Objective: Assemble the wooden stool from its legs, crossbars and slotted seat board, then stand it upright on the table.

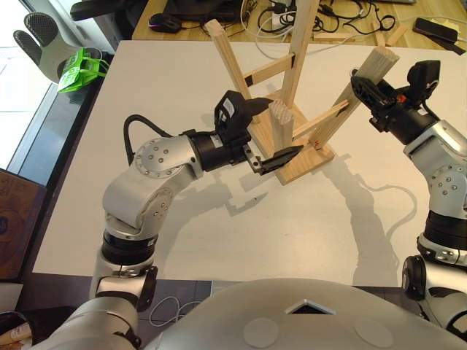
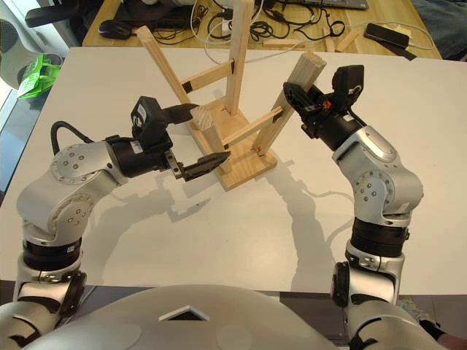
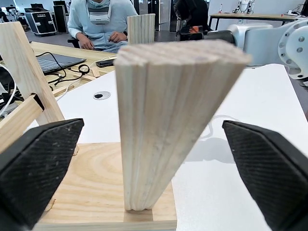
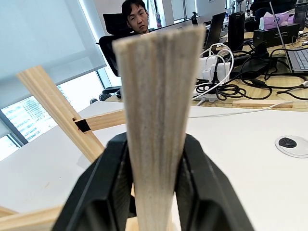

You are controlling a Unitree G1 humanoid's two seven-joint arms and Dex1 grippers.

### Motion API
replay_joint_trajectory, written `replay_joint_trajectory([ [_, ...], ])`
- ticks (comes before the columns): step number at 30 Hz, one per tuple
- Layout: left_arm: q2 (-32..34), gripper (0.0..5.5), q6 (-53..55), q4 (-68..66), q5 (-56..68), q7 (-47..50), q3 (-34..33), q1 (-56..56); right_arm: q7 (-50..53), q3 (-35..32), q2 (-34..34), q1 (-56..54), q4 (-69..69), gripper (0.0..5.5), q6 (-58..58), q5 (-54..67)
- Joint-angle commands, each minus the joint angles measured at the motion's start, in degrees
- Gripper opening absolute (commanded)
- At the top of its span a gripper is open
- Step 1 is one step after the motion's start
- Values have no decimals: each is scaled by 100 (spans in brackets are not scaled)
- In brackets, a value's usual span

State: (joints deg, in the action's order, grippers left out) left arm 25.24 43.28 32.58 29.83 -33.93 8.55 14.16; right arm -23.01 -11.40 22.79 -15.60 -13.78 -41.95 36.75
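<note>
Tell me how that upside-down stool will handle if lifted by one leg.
Probably stiff: the stool is bare wood, with crossbars bracing it. Likely seat-heavy, so it may swing, since the right gripper clamps one leg near its tip. The wide seat board should resist tipping.

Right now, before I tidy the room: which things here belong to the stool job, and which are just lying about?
Job:
seat board, flat on the table
crossbars
near leg, between the open jaws of the left gripper
right leg, clamped in the right gripper

Lying about:
green bag
mouse, phone and cables on the far desk
</note>
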Motion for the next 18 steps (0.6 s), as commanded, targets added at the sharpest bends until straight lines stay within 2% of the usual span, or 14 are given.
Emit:
replay_joint_trajectory([
  [1,-158,492,126,-41,-15,242,49,82,51,25,-13,57,-32,104,-54,-42],
  [18,-564,243,1030,133,371,973,-8,101,-2,11,22,284,-6,103,132,-117],
])
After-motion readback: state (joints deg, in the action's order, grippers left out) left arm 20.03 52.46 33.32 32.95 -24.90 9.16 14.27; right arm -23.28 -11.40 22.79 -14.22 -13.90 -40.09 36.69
